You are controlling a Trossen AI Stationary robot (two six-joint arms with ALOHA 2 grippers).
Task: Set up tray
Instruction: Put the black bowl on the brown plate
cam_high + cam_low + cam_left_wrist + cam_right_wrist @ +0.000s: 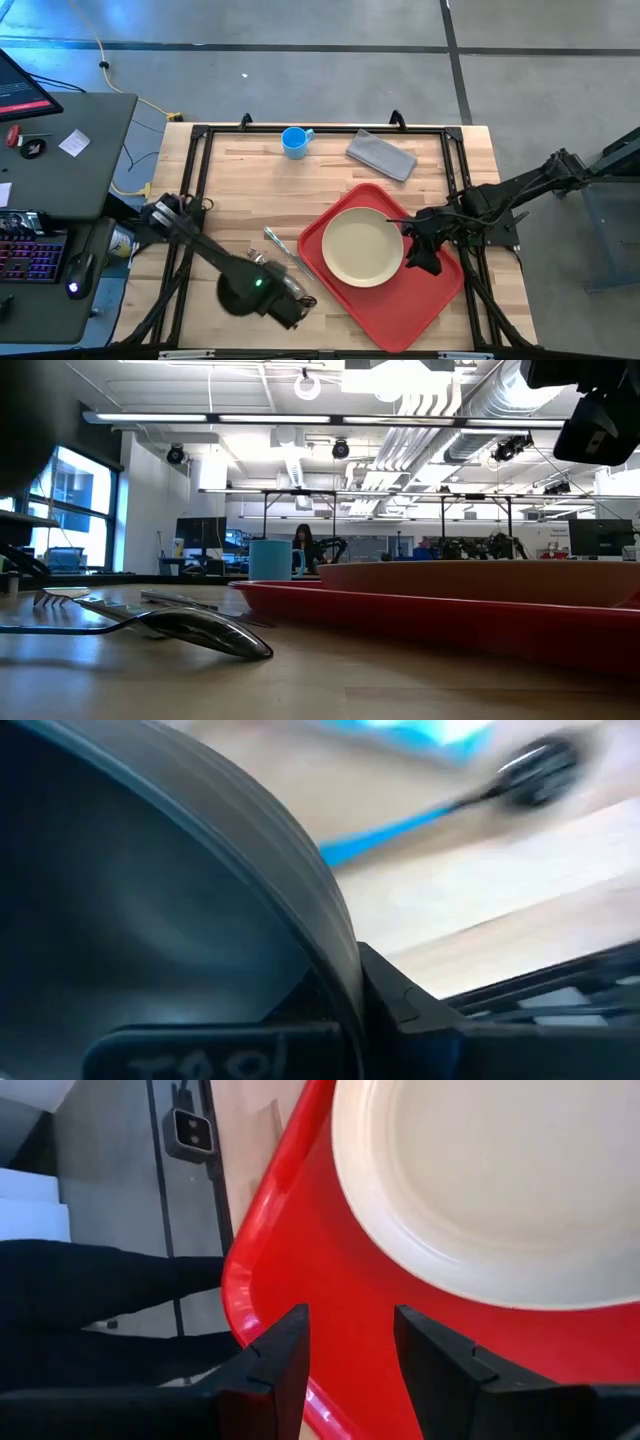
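Wooden table [250, 180] carries the tray [430, 300], already loaded with the plate [362, 247]; cup [295, 142], cloth [381, 156] and cutlery [280, 247] are left outside it; right gripper [350, 1360] is spread, empty, over its rim; left gripper [290, 312] cannot be judged

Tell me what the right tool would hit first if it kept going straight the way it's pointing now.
Most likely the tray. The right tool, fingers apart, hangs over the bare red floor near the tray's rim, and the plate lies just beyond. How steeply it tilts down is unclear; a flatter path would meet the plate's edge instead.
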